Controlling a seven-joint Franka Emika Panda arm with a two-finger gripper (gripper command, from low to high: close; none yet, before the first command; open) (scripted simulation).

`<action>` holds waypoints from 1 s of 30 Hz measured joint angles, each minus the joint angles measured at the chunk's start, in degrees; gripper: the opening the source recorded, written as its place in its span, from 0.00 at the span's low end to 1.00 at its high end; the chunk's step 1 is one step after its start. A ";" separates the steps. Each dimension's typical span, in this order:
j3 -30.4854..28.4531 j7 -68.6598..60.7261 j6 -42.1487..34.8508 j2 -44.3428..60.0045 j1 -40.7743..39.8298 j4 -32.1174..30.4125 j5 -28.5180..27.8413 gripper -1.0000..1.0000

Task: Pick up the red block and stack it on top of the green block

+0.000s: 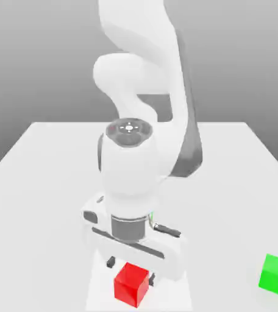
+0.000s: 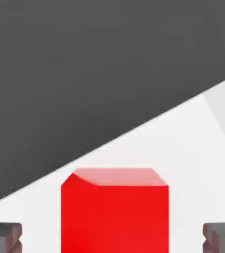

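1. My tool (image 1: 131, 271): lowered to the desk (image 1: 44, 158) near its front edge in the exterior view, pointing down; its two dark fingers (image 2: 4, 236) stand one on each side of the red block, with a visible gap of desk between each pad and the block's face in the hand view; jaws apart, not gripping anything.
2. Red block (image 1: 131, 284): a plain bright-red cube resting flat on the desk, directly beneath my hand and between the fingers; in the exterior view its front faces show below the white hand body; in the hand view (image 2: 114, 212) it sits centred between the two pads, side face lighter than the top face.
3. Green block (image 1: 275, 275): a plain bright-green cube of like size, resting on the desk toward the exterior view's right, well apart from the red block and from my tool; nothing on top of it.
4. Desk: plain white surface, carrying both blocks; a grey backdrop lies beyond its far edge.
5. Arm (image 1: 142, 73): white segments rising behind the hand and bending down over the red block.
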 joint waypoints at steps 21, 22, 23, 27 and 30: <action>14.93 -22.14 -13.93 -8.83 8.48 4.41 -3.24 0.00; 16.37 -24.35 -14.54 -8.73 9.47 5.02 -3.70 0.00; 17.64 -26.57 -15.13 -8.63 10.63 5.63 -4.14 0.00; 19.56 -29.74 -13.17 -3.85 14.40 7.70 -8.98 0.00; 17.63 -27.94 -9.96 0.04 16.21 8.12 -12.09 1.00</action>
